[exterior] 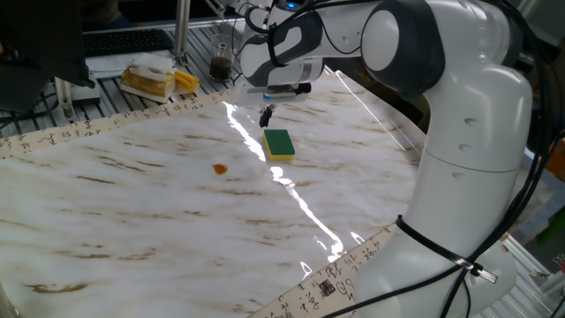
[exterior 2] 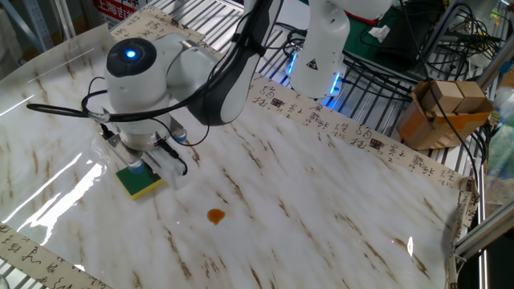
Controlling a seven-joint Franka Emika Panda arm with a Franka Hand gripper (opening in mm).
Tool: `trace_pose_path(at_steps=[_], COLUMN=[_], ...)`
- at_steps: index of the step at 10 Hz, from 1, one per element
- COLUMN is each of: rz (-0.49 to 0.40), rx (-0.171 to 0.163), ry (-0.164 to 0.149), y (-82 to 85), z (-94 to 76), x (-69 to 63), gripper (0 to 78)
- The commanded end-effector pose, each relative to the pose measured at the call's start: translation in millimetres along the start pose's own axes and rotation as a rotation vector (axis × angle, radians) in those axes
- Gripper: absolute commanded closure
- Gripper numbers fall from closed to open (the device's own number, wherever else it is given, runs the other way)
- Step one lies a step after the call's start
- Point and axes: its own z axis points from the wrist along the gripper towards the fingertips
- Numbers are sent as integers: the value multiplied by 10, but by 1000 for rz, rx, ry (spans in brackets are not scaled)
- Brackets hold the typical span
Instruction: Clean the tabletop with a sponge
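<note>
**Pincer above the sponge, grasp not yet made**

The pincer (exterior: 266,116) hangs just above the sponge (exterior: 279,144), at its far edge, and it does not touch it. In one fixed view a single dark fingertip points down beside the green top; in the other fixed view the arm's wrist covers the fingers, so I cannot tell if the jaws stand wide or narrow. Nothing is held between them.

The sponge lies flat on the tabletop (exterior: 132,230), green side up and yellow foam below. It sits just beside the bright line of light that runs across the glossy sheet. To the side of the sponge, well apart from it, is a small orange spot (exterior: 219,168), which I judge to be the dirt to wipe away. Farther from the sponge, beyond the printed border, a lump in clear wrapping (exterior: 150,81) and a small dark jar (exterior: 220,66) rest on the slatted bench (exterior: 115,93).

I judge the step in hand is to take the sponge. To do it well, the pincer should first come over the middle of the sponge, with the fingers on the two long sides, then go down straight and close on the foam. The foam is soft, so a low and firm grip is better. After that, the sponge should travel flat towards the orange spot.
</note>
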Motion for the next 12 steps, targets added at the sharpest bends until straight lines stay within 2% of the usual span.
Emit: trace_pose_path(at_steps=[1,3,7,10,12], rz=[68,82,52,49,40], rx=[18,13,19,24,20], ry=[58,62,47,49,36], y=[-3,-3,-3,-134,-267], z=[-14,-14,-14,59,168], x=[-9,-9,-9,30,121], gripper=[776,776,776,776,776])
